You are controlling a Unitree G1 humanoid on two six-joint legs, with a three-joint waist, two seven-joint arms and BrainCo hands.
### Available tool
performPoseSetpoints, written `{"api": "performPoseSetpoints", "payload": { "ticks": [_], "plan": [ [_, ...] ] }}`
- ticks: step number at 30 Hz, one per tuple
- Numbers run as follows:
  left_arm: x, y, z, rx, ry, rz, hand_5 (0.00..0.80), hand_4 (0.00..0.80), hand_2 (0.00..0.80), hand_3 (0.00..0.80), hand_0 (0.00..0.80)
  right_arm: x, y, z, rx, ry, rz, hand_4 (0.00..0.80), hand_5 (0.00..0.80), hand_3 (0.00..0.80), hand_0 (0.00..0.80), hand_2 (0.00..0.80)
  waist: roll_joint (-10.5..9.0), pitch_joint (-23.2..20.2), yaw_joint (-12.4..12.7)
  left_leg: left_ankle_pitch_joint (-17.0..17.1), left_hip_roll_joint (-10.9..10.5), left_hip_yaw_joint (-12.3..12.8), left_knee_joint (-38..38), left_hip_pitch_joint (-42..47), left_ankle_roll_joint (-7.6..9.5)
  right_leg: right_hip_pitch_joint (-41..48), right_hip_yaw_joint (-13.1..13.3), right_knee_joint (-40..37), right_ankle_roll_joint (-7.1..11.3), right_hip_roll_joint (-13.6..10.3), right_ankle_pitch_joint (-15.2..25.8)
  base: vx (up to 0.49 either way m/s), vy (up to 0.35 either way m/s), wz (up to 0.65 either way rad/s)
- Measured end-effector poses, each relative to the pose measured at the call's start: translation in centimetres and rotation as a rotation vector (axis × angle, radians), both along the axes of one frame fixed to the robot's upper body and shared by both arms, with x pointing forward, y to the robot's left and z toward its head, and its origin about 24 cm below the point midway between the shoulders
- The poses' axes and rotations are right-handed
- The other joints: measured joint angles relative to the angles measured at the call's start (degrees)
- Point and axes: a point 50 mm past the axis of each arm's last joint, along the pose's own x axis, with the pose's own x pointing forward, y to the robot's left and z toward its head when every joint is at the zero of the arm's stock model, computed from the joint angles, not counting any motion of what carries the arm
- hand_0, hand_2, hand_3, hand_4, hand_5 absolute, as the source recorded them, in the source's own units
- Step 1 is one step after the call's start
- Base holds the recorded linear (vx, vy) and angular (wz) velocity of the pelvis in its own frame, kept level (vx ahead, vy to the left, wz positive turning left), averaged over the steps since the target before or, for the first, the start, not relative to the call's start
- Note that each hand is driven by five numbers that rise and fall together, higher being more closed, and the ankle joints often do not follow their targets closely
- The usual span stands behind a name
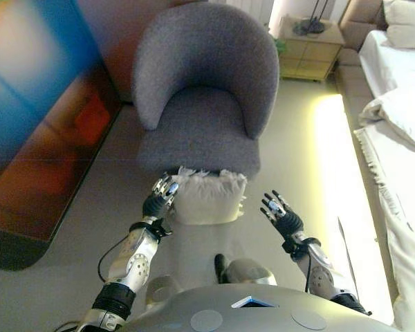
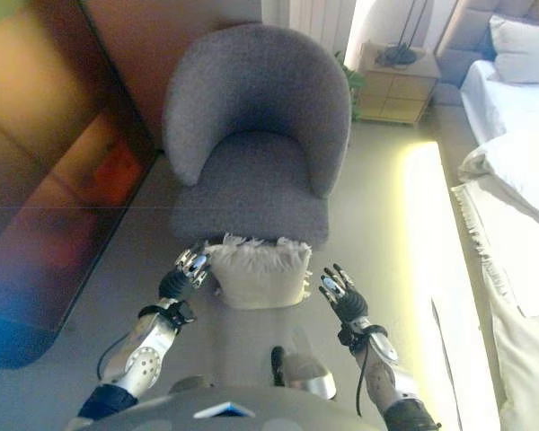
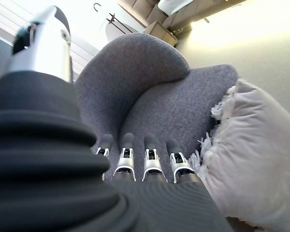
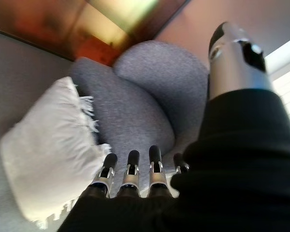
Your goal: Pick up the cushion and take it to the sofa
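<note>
A white fringed cushion [image 1: 207, 197] stands on the floor, leaning against the front of the grey armchair [image 1: 204, 104]. My left hand [image 1: 160, 197] is open at the cushion's left edge, fingers straight, close to its fringe. My right hand [image 1: 280, 213] is open a short way to the cushion's right, apart from it. The left wrist view shows the cushion [image 3: 253, 154] beside my straight fingers [image 3: 152, 164]. In the right wrist view the cushion [image 4: 48, 150] lies past my fingertips [image 4: 130, 169], with the armchair [image 4: 150, 96] behind.
A bed with white covers [image 1: 401, 138] runs along the right side. A wooden nightstand [image 1: 310, 48] stands at the back right. A dark reflective panel [image 1: 48, 117] lines the left wall. Open floor lies between the armchair and the bed.
</note>
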Motion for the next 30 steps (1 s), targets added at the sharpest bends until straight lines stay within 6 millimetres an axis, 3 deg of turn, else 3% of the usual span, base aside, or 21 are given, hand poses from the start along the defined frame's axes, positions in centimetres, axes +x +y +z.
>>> {"api": "performPoseSetpoints", "payload": {
  "ticks": [4, 7, 9, 10, 11, 12, 15, 18, 25, 28, 30],
  "plan": [
    [-0.4, 0.1, -0.2, -0.008, 0.012, 0.007, 0.0, 0.0, 0.0, 0.0, 0.0, -1.1, 0.0, -0.5, 0.002, 0.028, -0.003, 0.0, 0.0, 0.0, 0.0, 0.0, 1.33, 1.0, 2.4, 5.3, -0.2, -3.1, -22.3, -0.7, -0.44, 3.4, 2.0, -2.9, 0.77, 1.0, -1.0, 0.265, 0.091, -0.23],
    [-1.2, 0.3, -0.7, -0.008, 0.035, 0.015, 0.0, 0.0, 0.0, 0.0, 0.0, -1.7, -0.1, -0.7, 0.001, 0.041, -0.006, 0.0, 0.0, 0.0, 0.0, 0.0, 2.43, 1.8, 3.3, 7.8, 0.5, -4.1, -26.9, -0.4, 0.09, 5.5, 4.1, -2.7, 2.32, 1.0, -3.0, 0.236, 0.077, -0.35],
    [-1.5, 0.1, -0.9, -0.018, 0.043, 0.015, 0.0, 0.0, 0.0, 0.0, 0.0, -1.8, -0.7, -0.6, -0.009, 0.035, -0.021, 0.0, 0.0, 0.0, 0.0, 0.0, 4.65, 2.7, 3.1, 7.7, 1.0, -3.5, -27.5, 2.1, 0.69, 6.4, 5.4, -0.8, 4.13, 1.3, -5.6, 0.224, 0.112, -0.43],
    [-1.6, 0.1, -1.0, -0.022, 0.045, 0.019, 0.0, 0.0, 0.0, 0.0, 0.0, -1.9, -1.2, -0.7, -0.019, 0.042, -0.028, 0.0, 0.0, 0.0, 0.0, 0.0, 6.05, 2.8, 3.0, 10.6, 1.3, -2.4, -28.2, 3.8, 0.09, 6.3, 5.8, 1.3, 5.41, 1.3, -7.9, 0.208, 0.133, -0.59],
    [-1.6, 0.5, -0.9, -0.016, 0.043, 0.027, 0.0, 0.0, 0.0, 0.0, 0.0, -1.9, -1.1, -0.6, -0.016, 0.04, -0.028, 0.0, 0.0, 0.0, 0.0, 0.0, 5.6, 2.9, 3.1, 12.2, 0.5, -0.6, -28.2, 4.6, 0.36, 5.5, 5.7, 3.6, 6.58, 0.0, -9.5, 0.182, 0.13, -0.72],
    [-1.6, 1.0, -0.8, -0.012, 0.041, 0.043, 0.0, 0.0, 0.0, 0.0, 0.0, -1.9, -1.0, -0.5, -0.013, 0.037, -0.027, 0.0, 0.0, 0.0, 0.0, 0.0, 5.11, 2.9, 3.0, 13.2, -0.6, 1.0, -27.9, 4.9, -0.21, 4.7, 5.2, 4.9, 7.92, -1.7, -10.7, 0.186, 0.14, -0.54],
    [-0.6, 2.3, 0.0, 0.014, 0.01, 0.048, 0.0, 0.0, 0.0, 0.0, 0.0, -2.1, -0.6, -0.6, 0.003, 0.043, -0.045, 0.0, 0.0, 0.0, 0.0, 0.0, 1.98, 2.7, 1.3, 13.3, -5.2, 1.4, -29.2, 5.3, 1.32, 4.9, 4.7, 3.8, 10.51, -6.4, -11.3, 0.2, 0.152, -0.07],
    [0.4, 2.6, 0.7, 0.023, -0.023, 0.04, 0.0, 0.0, 0.0, 0.0, 0.0, -1.6, 0.2, -0.6, 0.025, 0.035, -0.059, 0.0, 0.0, 0.0, 0.0, 0.0, 1.29, 2.7, 1.5, 12.3, -7.1, 0.7, -29.2, 5.9, 2.53, 6.1, 3.2, 2.9, 11.98, -8.3, -10.5, 0.194, 0.131, 0.03],
    [-1.3, 2.9, -0.2, 0.029, 0.018, 0.063, 0.0, 0.0, 0.0, 0.0, 0.0, 0.6, 0.5, 0.4, 0.026, -0.025, -0.058, 0.0, 0.0, 0.0, 0.0, 0.0, 2.71, 3.5, 3.5, 9.8, -7.9, 1.8, -28.2, 7.2, 2.87, 6.2, 0.2, 4.2, 12.61, -9.3, -10.5, 0.147, 0.155, -0.14],
    [-1.4, 2.7, -0.4, 0.024, 0.021, 0.062, 0.0, 0.0, 0.0, 0.0, 0.0, 1.2, 0.5, 0.7, 0.023, -0.046, -0.056, 0.0, 0.0, 0.0, 0.0, 0.0, 4.36, 4.7, 4.8, 9.5, -6.7, 0.7, -27.5, 6.5, 3.33, 0.2, -2.6, 15.3, 12.57, -8.4, -10.4, 0.105, 0.227, -0.2],
    [-1.0, 2.7, -0.2, 0.033, 0.004, 0.045, 0.0, 0.0, 0.0, 0.0, 0.0, 1.2, 0.7, 0.6, 0.03, -0.044, -0.058, 0.0, 0.0, 0.0, 0.0, 0.0, 4.48, 4.8, 4.8, 8.7, -7.4, 0.6, -25.3, 5.6, 4.09, -3.9, -5.1, 23.1, 11.98, -9.5, -10.0, 0.14, 0.173, 0.04]
  ]
}}
